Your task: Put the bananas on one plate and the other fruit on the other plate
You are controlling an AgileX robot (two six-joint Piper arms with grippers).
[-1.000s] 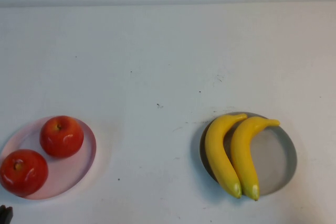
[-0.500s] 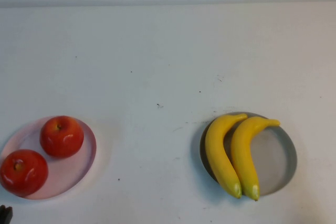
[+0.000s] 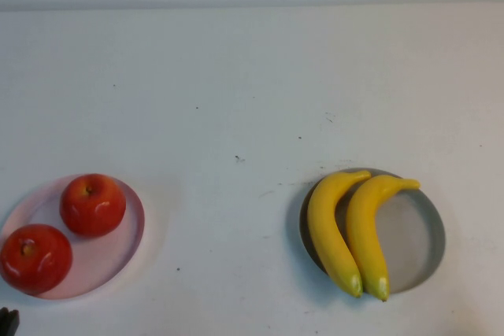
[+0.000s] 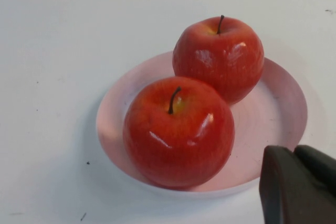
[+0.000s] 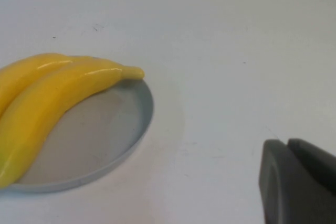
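Both glossy yellow bananas [image 3: 346, 234] lie on the plain grey plate [image 3: 417, 249]; both shiny red apples [image 3: 93, 204] on the pale pink plate [image 3: 118, 261] well apart. The left gripper [image 4: 299, 184] beside the pink plate and the right gripper [image 5: 296, 182] near the grey plate are pressed together, empty; sorting looks finished, so they should keep clear.

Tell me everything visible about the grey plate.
The grey plate is round and shallow with a thin raised rim and a matte surface. It sits flat on the white table, on the robot's right. Two yellow bananas lie side by side across its left half, tips overhanging the rim. Neither gripper touches it.
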